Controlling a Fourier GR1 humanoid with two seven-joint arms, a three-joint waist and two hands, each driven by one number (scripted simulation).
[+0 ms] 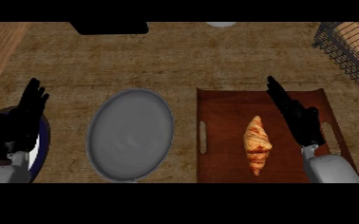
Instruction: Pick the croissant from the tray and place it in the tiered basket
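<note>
A golden croissant [257, 144] lies lengthwise on the brown wooden tray [224, 123] at the lower right. My right hand [298, 116] hovers over the tray's right side, just right of the croissant, fingers straight and pointing away, open and holding nothing. The black wire tiered basket [340, 45] shows at the far right edge, partly cut off. My left hand [26, 111] stands open at the left edge, fingers up, resting.
A grey plate [131, 134] lies left of the tray. A dark blue round object [42, 144] sits under my left hand at the left edge. A black object [111, 27] and a white one [222, 24] sit at the counter's far edge.
</note>
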